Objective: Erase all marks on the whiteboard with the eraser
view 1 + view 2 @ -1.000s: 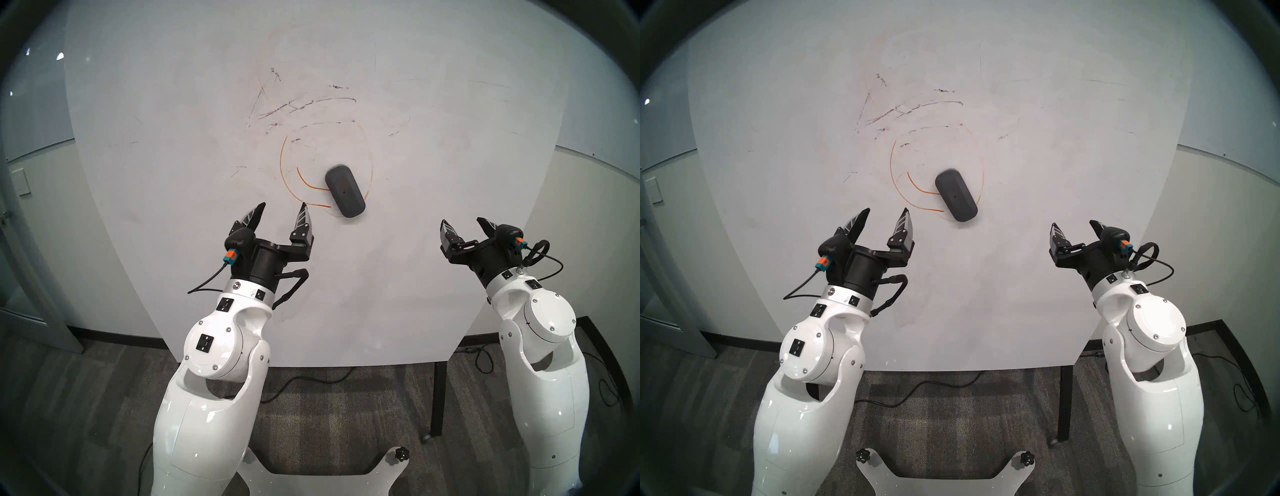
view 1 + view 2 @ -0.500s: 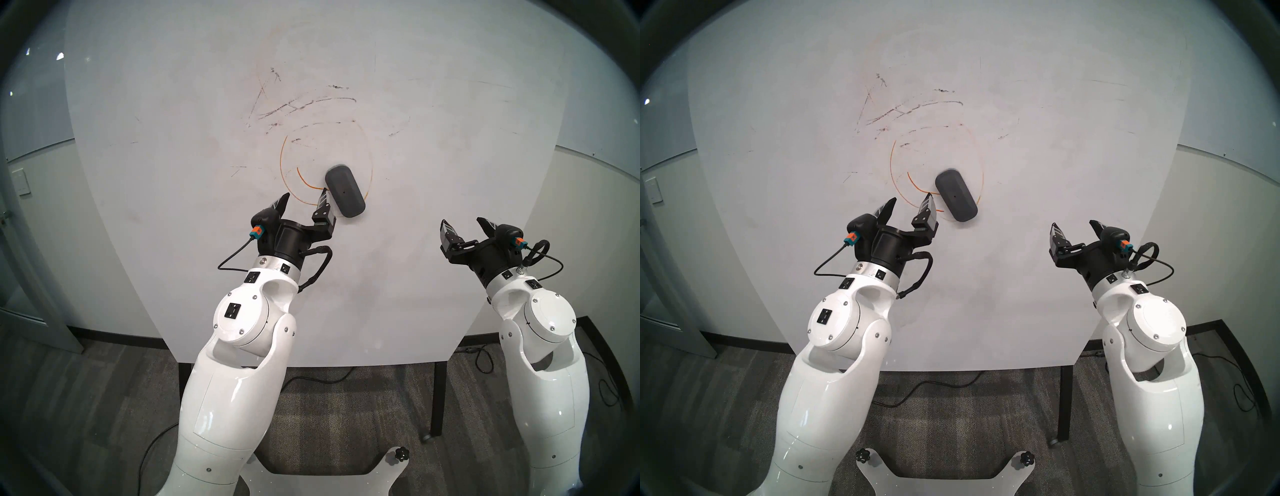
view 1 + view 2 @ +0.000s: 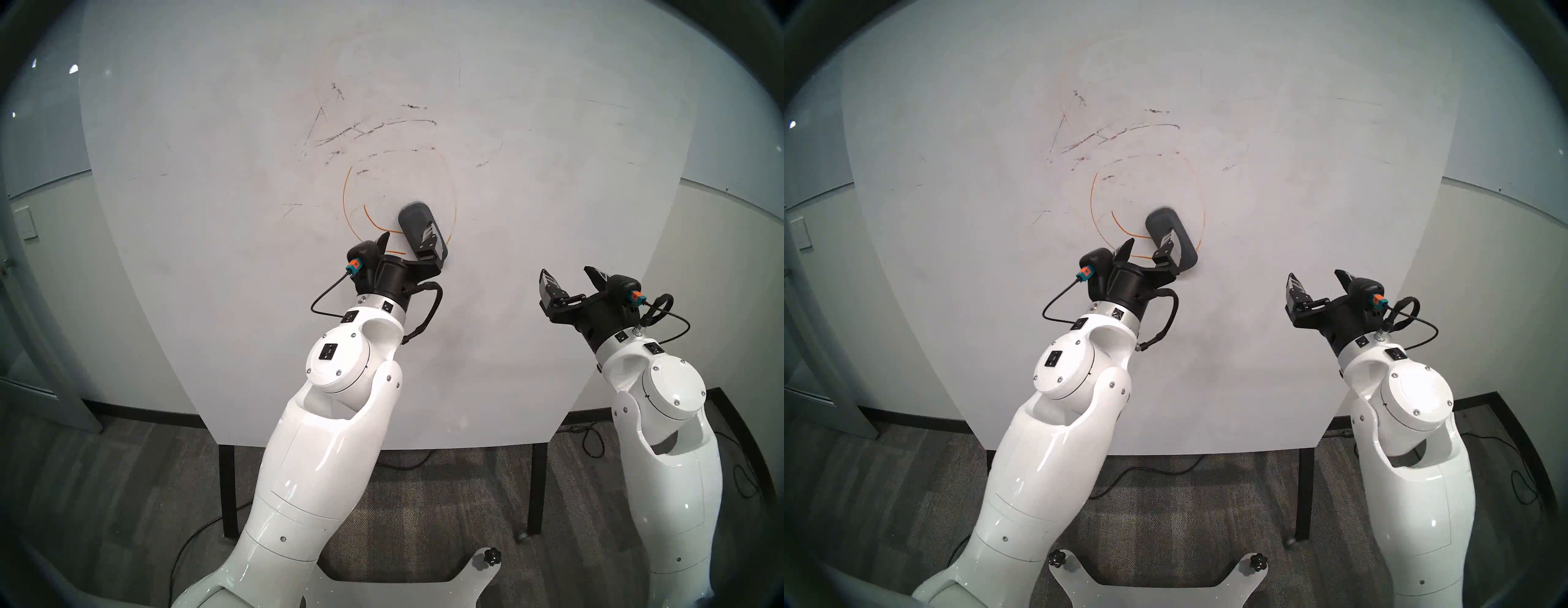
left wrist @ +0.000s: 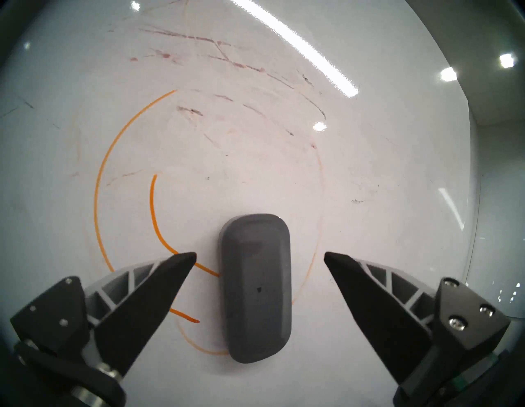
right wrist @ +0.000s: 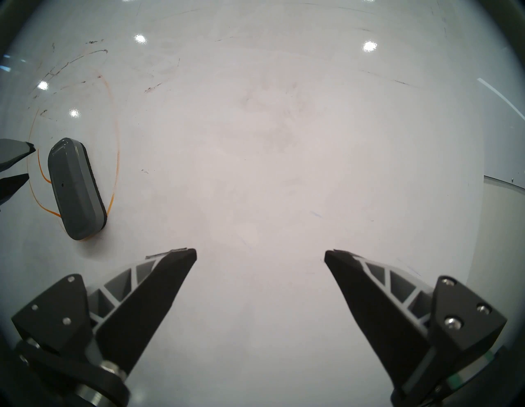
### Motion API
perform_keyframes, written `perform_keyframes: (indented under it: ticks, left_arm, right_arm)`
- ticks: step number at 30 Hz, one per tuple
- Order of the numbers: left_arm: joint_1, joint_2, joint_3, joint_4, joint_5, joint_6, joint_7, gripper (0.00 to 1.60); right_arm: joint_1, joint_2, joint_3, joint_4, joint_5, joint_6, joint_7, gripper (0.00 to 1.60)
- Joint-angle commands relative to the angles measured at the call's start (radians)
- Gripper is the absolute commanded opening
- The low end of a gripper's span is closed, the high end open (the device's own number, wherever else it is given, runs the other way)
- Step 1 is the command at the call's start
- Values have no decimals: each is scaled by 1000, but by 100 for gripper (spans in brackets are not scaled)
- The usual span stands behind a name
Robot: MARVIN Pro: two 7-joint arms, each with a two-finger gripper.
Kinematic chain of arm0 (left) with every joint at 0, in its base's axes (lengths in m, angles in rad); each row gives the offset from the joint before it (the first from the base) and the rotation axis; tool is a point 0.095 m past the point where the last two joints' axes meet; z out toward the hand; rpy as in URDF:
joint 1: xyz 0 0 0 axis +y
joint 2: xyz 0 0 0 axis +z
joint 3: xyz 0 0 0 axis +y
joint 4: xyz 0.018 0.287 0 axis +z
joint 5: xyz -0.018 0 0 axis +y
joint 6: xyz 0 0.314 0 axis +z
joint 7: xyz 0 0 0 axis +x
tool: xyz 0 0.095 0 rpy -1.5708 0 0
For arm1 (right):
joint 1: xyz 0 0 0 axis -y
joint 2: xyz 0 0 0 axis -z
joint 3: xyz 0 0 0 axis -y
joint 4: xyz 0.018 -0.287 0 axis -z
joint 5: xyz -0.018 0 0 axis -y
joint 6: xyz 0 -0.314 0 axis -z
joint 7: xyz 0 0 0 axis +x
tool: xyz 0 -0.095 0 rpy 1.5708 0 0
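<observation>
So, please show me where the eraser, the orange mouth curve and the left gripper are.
eraser (image 4: 257,287): left wrist view, middle of its grey back.
orange mouth curve (image 4: 153,210): left wrist view, its left stretch.
left gripper (image 4: 260,257): left wrist view, midway between fingertips.

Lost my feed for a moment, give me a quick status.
Left hand open, astride the eraser, not gripping. Right hand open, empty, off to the side. Eraser sits on the whiteboard; orange marks uncleared. Nothing in the way.
</observation>
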Motion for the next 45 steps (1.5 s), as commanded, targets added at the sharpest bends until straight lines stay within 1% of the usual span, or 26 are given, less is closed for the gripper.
perform_keyframes:
  ticks: [1, 6, 7, 10, 11, 13, 15, 17, 19, 21, 22, 23, 24, 26, 28, 29, 32, 35, 39, 45]
  left_arm:
    - [-112, -49, 70, 11, -28, -25, 100, 160]
    - [-164, -75, 128, 43, -28, -41, 209, 160]
    - [-165, -77, 133, 42, -27, -39, 222, 160]
    - [-175, -84, 160, 42, -19, -48, 294, 160]
    - [-176, -85, 163, 42, -10, -51, 300, 160]
    - [-178, -86, 190, 28, 8, -54, 377, 160]
    - [-176, -85, 197, 20, 15, -54, 391, 160]
    - [-174, -83, 211, 5, 24, -51, 425, 160]
    - [-176, -82, 240, -17, 46, -38, 501, 160]
    - [-176, -82, 244, -19, 54, -34, 512, 160]
    - [-180, -82, 257, -26, 70, -22, 557, 160]
    - [-182, -83, 265, -29, 76, -15, 582, 160]
    - [-182, -83, 265, -29, 76, -15, 582, 160]
    - [-185, -84, 276, -29, 83, 2, 619, 160]
    - [-192, -87, 287, -21, 97, 13, 659, 160]
    - [-198, -91, 292, -14, 98, 24, 693, 160]
    - [-210, -102, 293, 8, 100, 36, 740, 160]
    - [-227, -117, 294, 37, 92, 47, 811, 160]
    - [-239, -131, 274, 76, 92, 48, 826, 160]
    - [-253, -122, 257, 108, 80, 35, 804, 160]
  right_arm:
    - [9, -1, -1, -21, -1, -8, -2, 160]
    - [9, -1, -1, -22, -1, -9, -2, 160]
    - [9, -1, -1, -22, -1, -9, -2, 160]
    - [9, -1, -1, -22, -1, -9, -3, 160]
    - [9, -1, -1, -22, -1, -9, -3, 160]
    - [9, -1, -1, -22, -2, -9, -3, 160]
    - [9, -1, -1, -22, -2, -9, -3, 160]
    - [9, -1, -1, -22, -2, -9, -3, 160]
    - [9, -1, -1, -22, -2, -9, -3, 160]
    - [8, -1, -1, -22, -2, -9, -3, 160]
    - [8, -1, -1, -23, -2, -10, -3, 160]
    - [8, -1, -1, -23, -2, -10, -4, 160]
    - [8, -1, -1, -23, -2, -10, -4, 160]
    - [8, -2, -1, -23, -2, -10, -4, 160]
    - [8, -2, -2, -23, -2, -10, -4, 160]
    - [8, -2, -2, -23, -2, -10, -4, 160]
    - [8, -2, -2, -23, -3, -11, -5, 160]
    - [8, -2, -2, -24, -3, -11, -5, 160]
    - [8, -2, -2, -24, -3, -11, -5, 160]
    - [8, -2, -2, -24, -3, -11, -6, 160]
